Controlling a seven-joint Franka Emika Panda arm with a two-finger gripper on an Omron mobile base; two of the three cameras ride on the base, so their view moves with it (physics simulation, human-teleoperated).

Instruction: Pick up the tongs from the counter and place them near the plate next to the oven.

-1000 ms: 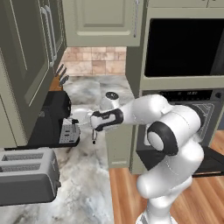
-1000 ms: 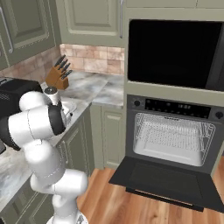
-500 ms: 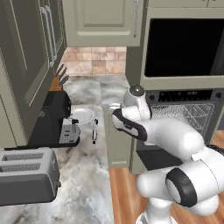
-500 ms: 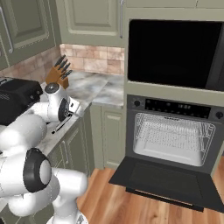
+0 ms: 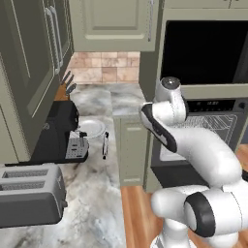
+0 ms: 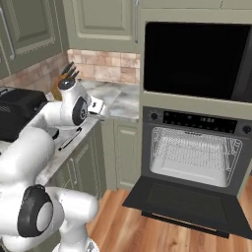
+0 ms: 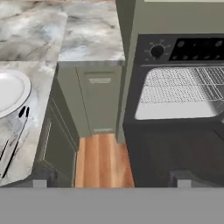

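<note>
Tongs (image 5: 104, 144) lie flat on the marble surface (image 5: 92, 193), at its front edge over the olive cabinets. Long axis runs roughly along that front edge. In the hand view the tongs (image 7: 14, 140) have their black ends toward the plate, and the two arms sit slightly spread. In the right base view the tongs (image 6: 70, 138) show as a thin dark line close to the surface's edge.

Plate (image 5: 91, 129): small, white, round, just beside the tongs' black ends, on the side away from the front edge. Plate carries nothing. Whether the tongs' tips touch its rim (image 7: 24, 98) — cannot tell.

Black coffee machine (image 5: 59, 133) stands next to the plate, toward the wall cabinets. Silver toaster (image 5: 29, 193) sits nearer the camera along the same surface. Knife block (image 6: 66, 78) in the back corner by the tiled backsplash.

Oven (image 6: 197, 142) past the end of the surface, door (image 6: 189, 206) dropped open, wire rack (image 7: 188, 87) visible inside.

End effector (image 7: 109, 181) is off the surface, out over the wooden floor (image 7: 103, 159) in front of the cabinets, fingers apart, nothing between them.
</note>
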